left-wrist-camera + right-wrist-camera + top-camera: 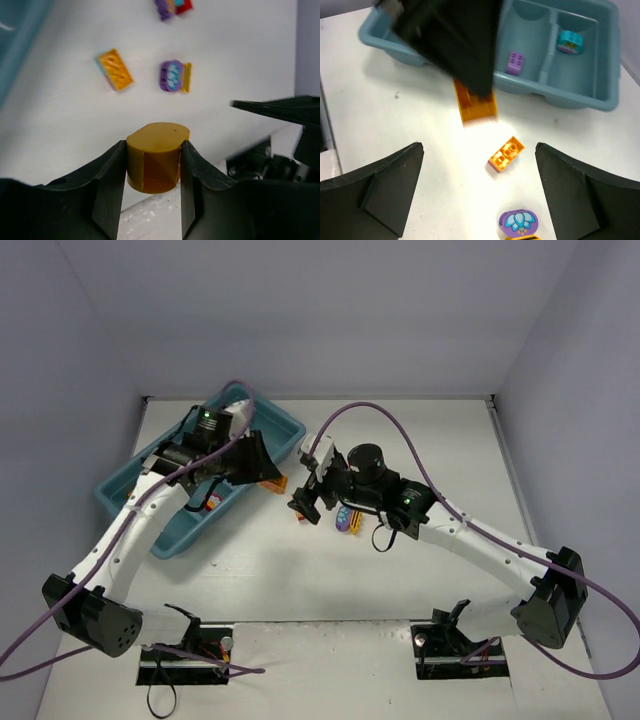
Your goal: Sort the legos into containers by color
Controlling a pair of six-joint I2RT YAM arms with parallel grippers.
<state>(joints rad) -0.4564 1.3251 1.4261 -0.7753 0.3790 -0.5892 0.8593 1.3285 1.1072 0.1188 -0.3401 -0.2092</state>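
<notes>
An orange-yellow lego [156, 160] is clamped between the narrowed jaws of the left gripper [152, 150], presumably for carrying to the tray [580, 100]. The right gripper [480, 147] is spread wide, empty, above another orange lego [506, 153]. Only its wrist view shows a purple lego [515, 62] and a teal lego [569, 41] lodged in separate compartments beyond it.

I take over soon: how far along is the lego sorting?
Partly done. A purple brick and a teal brick lie in separate compartments of the tray. In hand: the left gripper is shut on an orange-yellow brick; the right gripper is open and empty. To do: an orange brick and a purple flower piece, at least, lie unsorted on the table.
</notes>
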